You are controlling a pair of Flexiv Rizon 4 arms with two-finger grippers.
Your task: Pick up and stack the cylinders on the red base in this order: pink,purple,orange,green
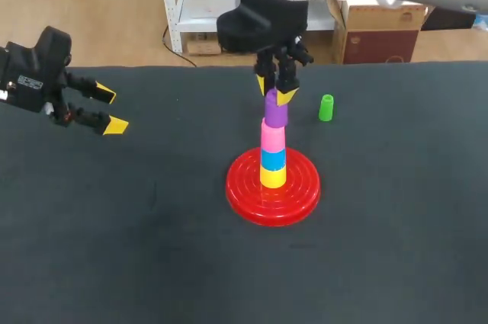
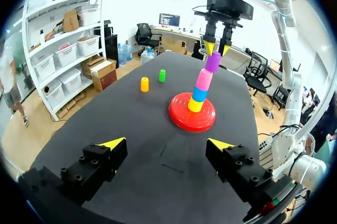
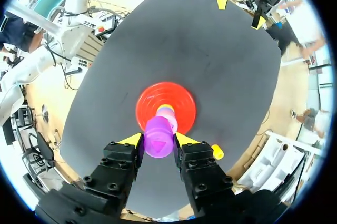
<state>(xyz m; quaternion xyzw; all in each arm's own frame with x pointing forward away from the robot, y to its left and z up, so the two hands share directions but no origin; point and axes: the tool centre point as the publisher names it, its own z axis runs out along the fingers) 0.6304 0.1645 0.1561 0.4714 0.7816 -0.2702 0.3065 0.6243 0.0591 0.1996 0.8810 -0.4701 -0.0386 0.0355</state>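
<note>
The right hand pinched the purple cylinder, both fingers seemingly touching its sides. The cylinder sat slightly tilted on the pink cylinder, topping the stack on the red base. The green cylinder stood to the right, a little farther back. The left hand hung spread over the tabletop's far left.

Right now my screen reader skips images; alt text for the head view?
Right gripper holds a purple cylinder atop the pink, blue and yellow stack on a red base. Green cylinder stands nearby; left gripper hangs open.
</note>
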